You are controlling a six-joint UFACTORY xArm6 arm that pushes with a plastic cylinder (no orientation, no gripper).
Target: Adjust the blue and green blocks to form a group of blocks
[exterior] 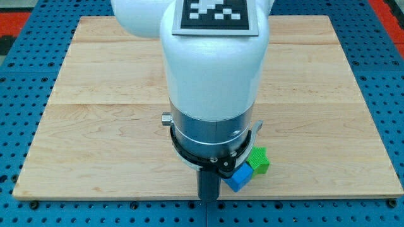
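Observation:
A green block [259,161], partly hidden by the arm, lies near the view's bottom, right of centre. A blue block [238,178] lies just below and left of it, touching or nearly touching it; its shape is partly hidden. The dark rod comes down from the white arm body and my tip [208,197] is at the board's bottom edge, just left of the blue block, close to it or touching it.
The wooden board [95,113] lies on a blue perforated table [19,94]. The white arm body with a black-and-white marker [214,16] hides the board's middle.

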